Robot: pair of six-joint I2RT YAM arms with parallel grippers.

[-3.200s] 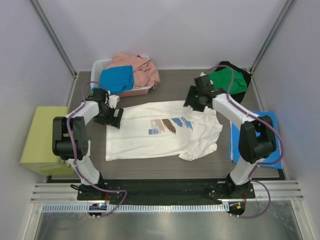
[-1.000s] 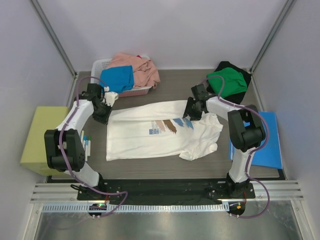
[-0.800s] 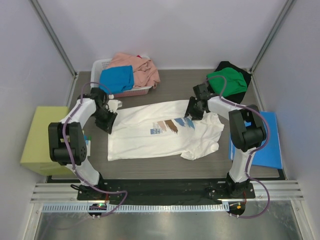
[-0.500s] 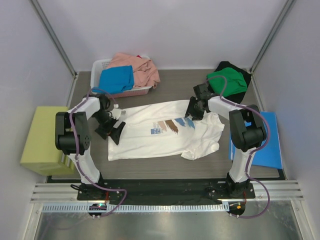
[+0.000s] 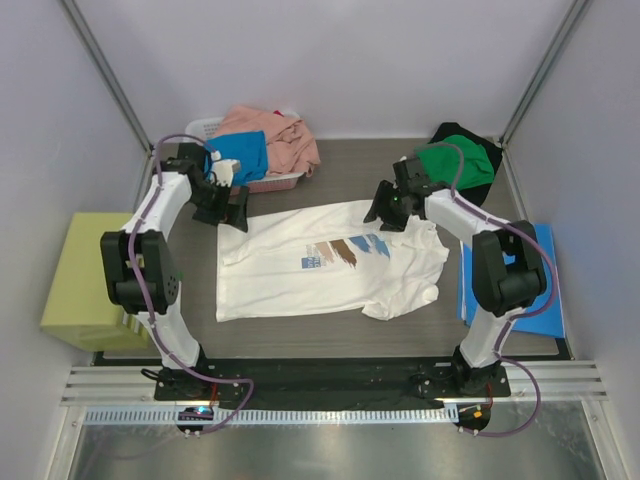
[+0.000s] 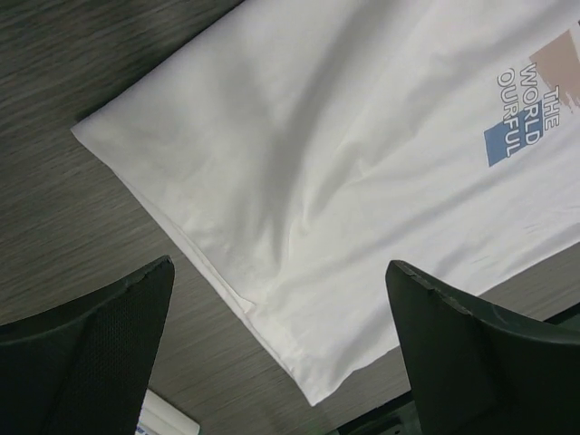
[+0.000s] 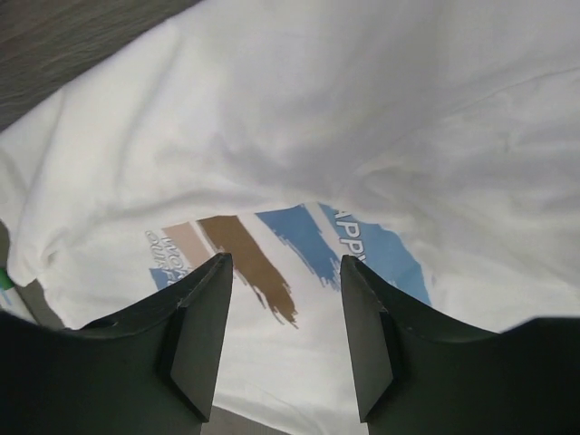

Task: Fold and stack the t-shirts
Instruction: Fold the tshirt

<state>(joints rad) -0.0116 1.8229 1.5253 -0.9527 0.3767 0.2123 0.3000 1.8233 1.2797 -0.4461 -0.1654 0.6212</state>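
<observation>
Shirt (image 5: 320,265) flat on table (image 5: 350,175), print up; far side folded in. Left gripper (image 5: 235,208) open, empty, by far hem corner. Right gripper (image 7: 285,263) open, empty, over shoulder. Next: 2 pinches on far edge.

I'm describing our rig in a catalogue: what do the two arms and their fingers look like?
The left arm and right arm share white shells with bulky black joint housings, and a purple cable loops along each. The fingers are plain matte-black paddles, no markings visible.
</observation>
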